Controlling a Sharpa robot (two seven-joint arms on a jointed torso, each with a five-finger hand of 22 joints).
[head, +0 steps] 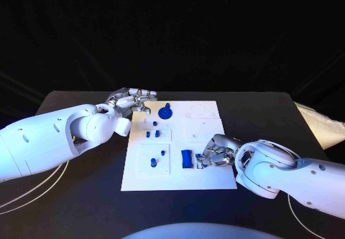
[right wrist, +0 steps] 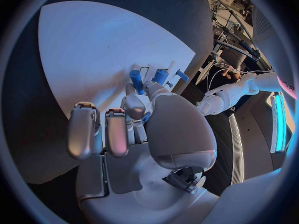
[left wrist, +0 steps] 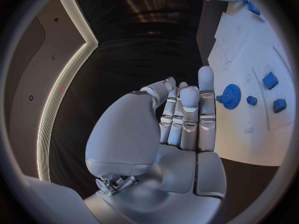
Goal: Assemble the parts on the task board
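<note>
- Standing by the black table (head: 72,99), I see the white rectangular task board (head: 201,177) at its centre, with no writing on it that I can read.
- The right hand (head: 214,153), at the board's four o'clock edge, hides part of a small blue piece (head: 187,158); its fingers curl in over it, but an actual grip is hard to make out.
- A blue toothed wheel (head: 165,112) sits at the board's eleven o'clock.
- The left hand (head: 133,99), just off that corner, holds nothing, fingers partly curled.

The right hand (head: 213,152) covers part of the blue part (head: 187,159) beside it.
</note>
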